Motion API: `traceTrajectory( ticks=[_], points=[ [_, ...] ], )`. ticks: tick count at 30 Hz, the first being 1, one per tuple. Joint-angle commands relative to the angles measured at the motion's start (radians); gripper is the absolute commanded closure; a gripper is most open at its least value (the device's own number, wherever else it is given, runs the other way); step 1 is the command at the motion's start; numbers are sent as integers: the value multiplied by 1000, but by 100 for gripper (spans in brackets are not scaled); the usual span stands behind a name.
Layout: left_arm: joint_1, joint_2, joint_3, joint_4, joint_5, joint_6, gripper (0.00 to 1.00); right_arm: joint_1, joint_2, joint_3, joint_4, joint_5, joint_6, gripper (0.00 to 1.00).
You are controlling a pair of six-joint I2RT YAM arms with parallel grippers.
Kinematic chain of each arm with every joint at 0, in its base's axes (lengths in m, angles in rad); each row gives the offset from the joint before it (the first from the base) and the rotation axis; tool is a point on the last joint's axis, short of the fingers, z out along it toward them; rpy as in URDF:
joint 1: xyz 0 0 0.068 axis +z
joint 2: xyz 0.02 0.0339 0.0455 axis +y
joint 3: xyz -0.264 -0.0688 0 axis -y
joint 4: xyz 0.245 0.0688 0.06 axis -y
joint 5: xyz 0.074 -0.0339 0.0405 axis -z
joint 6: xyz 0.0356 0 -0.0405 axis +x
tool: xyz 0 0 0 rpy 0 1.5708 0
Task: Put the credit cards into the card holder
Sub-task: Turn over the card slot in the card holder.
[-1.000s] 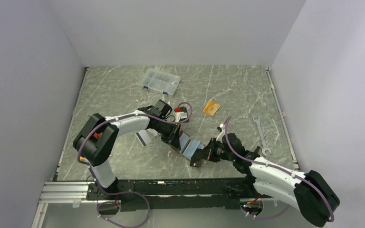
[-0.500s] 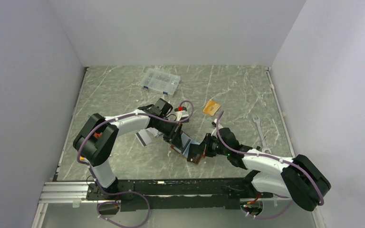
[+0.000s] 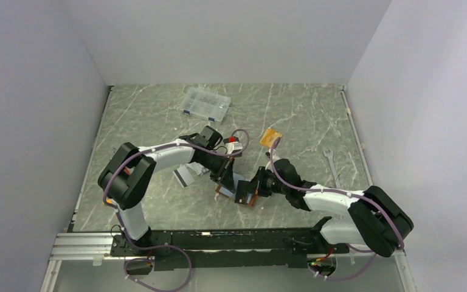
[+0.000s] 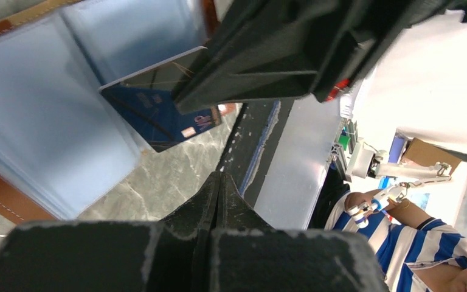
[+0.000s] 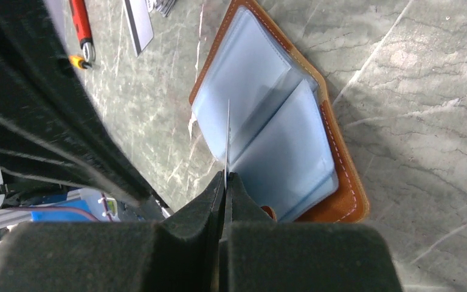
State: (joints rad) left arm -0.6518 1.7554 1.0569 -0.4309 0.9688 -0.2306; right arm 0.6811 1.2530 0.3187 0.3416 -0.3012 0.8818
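Marble-patterned green-grey table (image 3: 158, 121) fills the middle of the top view. At its lower centre the two arms meet and cover nearly all of the card holder (image 5: 292, 158). The right wrist view shows it lying open and flat, its brown leather rim framing silvery-clear sleeves and its lower left corner behind the fingers. The right gripper (image 5: 225, 177) is clenched on a credit card (image 4: 152, 109), seen only as a thin edge standing over the holder's centre fold. In the left wrist view that card's dark face shows at the upper centre, its far end hidden by the right gripper. The left gripper (image 4: 219, 179) has its fingers pressed together on nothing, and whether its tip touches the holder cannot be told. A silver-grey card (image 3: 184, 176) lies in full view just below the left arm. An orange card (image 3: 270, 137) sits apart, above the grippers.
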Motion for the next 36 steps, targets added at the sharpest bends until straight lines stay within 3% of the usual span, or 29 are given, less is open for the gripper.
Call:
traceTrajectory(
  ticks=[1, 7, 18, 36],
  points=[
    [-2, 67, 51, -37, -60, 14, 100, -4, -22, -6, 56, -7, -2, 100],
    [19, 105, 78, -84, -148, 30, 100, -7, -106, -59, 11, 15, 12, 100],
    [28, 145, 112, -113, -177, 45, 100, -38, -161, -196, 47, 11, 71, 100],
    [55, 207, 119, -2, 85, -55, 100, -92, -174, -217, 62, -29, 62, 100]
  ],
)
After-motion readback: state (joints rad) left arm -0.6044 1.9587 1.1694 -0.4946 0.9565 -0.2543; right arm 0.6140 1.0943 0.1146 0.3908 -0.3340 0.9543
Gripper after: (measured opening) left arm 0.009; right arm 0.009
